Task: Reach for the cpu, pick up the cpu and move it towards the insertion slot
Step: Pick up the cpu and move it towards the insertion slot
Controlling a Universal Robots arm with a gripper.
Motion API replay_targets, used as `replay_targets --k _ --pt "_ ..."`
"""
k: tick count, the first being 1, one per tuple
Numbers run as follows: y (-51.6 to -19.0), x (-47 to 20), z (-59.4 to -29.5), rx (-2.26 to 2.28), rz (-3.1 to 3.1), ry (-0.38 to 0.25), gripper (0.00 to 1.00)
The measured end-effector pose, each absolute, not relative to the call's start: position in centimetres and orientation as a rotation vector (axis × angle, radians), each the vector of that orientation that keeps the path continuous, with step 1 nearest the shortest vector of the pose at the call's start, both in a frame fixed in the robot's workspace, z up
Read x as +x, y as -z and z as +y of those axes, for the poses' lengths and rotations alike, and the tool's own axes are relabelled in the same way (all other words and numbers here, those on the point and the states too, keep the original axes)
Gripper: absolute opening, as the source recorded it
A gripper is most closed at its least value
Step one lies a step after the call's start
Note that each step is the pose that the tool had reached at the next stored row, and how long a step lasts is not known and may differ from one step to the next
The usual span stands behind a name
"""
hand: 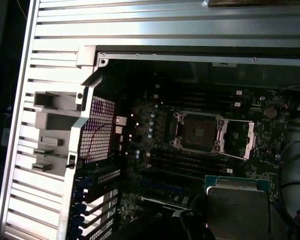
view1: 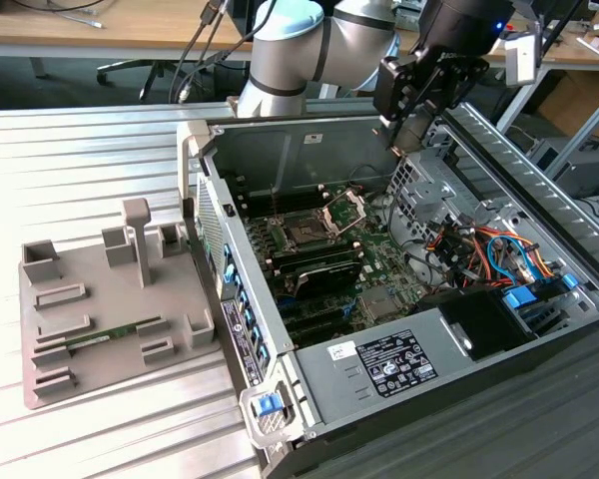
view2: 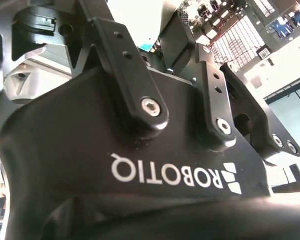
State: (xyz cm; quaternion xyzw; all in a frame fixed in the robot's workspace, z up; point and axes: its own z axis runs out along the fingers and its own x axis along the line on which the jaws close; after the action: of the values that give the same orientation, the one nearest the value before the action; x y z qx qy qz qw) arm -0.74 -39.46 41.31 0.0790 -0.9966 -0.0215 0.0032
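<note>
Okay, transport step: the gripper (view1: 410, 122) hangs over the far side of the open computer case (view1: 280, 150), up near the drive cage (view1: 429, 190), and its claw looks clenched on the cpu (hand: 237, 210). In the first wrist view the chip sits close to the camera as a silvery square with a thin pale rim. In the exterior view only a small pale piece shows at the fingertips, so the grip is my reading and contact at the pads is not clearly seen. Reach and pick look done, and the carry toward the insertion slot (view1: 306, 232) is in hand. The slot (hand: 197, 132) is well apart from the chip. It lies low on the motherboard (view1: 379, 289) with its metal frame (hand: 237, 140) swung open beside it and no chip seated in it. My judgement is that closing the gap calls for travel across and down into the case, with the chip kept flat and square to the socket edges. It also needs to stay clear of the raised frame and the bundle of cables (view1: 479, 249) on the exterior view's right. The second wrist view shows the gripper body and linkages from behind, and part of the chip between the fingers. As for containers, the case holds the motherboard, the long black memory slots (hand: 190, 162) just beside the socket, the cables and the drive cage. A grey fixture tray (view1: 40, 374) on the slatted table (view1: 80, 150), at the exterior view's left, holds a green memory stick (view1: 100, 337) lying in one of its recesses. Its other recesses look empty.
</note>
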Motion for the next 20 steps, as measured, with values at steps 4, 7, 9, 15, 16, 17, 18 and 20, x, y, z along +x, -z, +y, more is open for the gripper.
replay_targets --k 4,7,9,15,16,17,18,20 --pt "-41.31 -0.58 -39.46 0.248 -3.125 0.067 0.55" --pt "-41.31 -0.46 -39.46 0.248 -3.125 0.067 0.55" --pt "-41.31 -0.38 -39.46 0.248 -3.125 0.067 0.55" --pt "-41.31 -0.11 -39.46 0.248 -3.125 0.067 0.55" --pt "-41.31 -0.07 -39.46 0.248 -3.125 0.067 0.55" --pt "-41.31 -0.01 -39.46 0.248 -3.125 0.067 0.55" --pt "-41.31 0.05 -39.46 0.248 -3.125 0.067 0.55" --pt "-41.31 0.11 -39.46 0.248 -3.125 0.067 0.55"
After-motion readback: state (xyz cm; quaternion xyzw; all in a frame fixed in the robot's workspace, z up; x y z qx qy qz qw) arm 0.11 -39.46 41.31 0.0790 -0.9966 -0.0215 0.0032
